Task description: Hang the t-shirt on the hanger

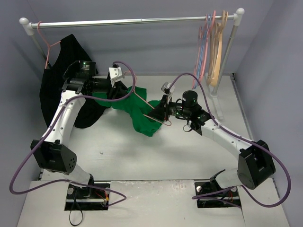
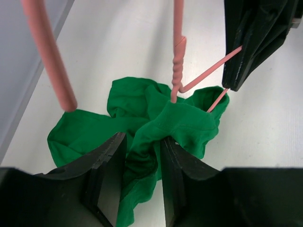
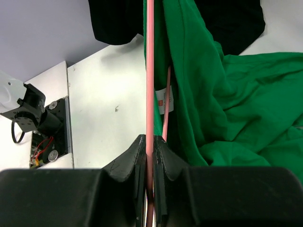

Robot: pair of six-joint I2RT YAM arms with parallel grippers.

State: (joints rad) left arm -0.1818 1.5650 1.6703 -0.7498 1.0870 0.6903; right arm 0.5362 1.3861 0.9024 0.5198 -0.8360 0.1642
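Feeding the hanger (image 3: 149, 71) into the t-shirt (image 1: 142, 120), judging by one wire arm seemingly lying inside the cloth beside the label (image 3: 164, 99). Clamping that wire tight in the right gripper (image 3: 150, 142) jaws; pinching a bunched green fold in the left gripper (image 2: 142, 142) jaws, partly lifted over the middle of the table (image 1: 142, 161). Next, probably needing the collar pulled over the other shoulder, keeping the hanger steady. Counting one t-shirt, one hanger in hand, one black garment (image 1: 57, 94) on the rail (image 1: 132, 21), and several spare hangers (image 1: 213, 47), overlapping too much for counting.
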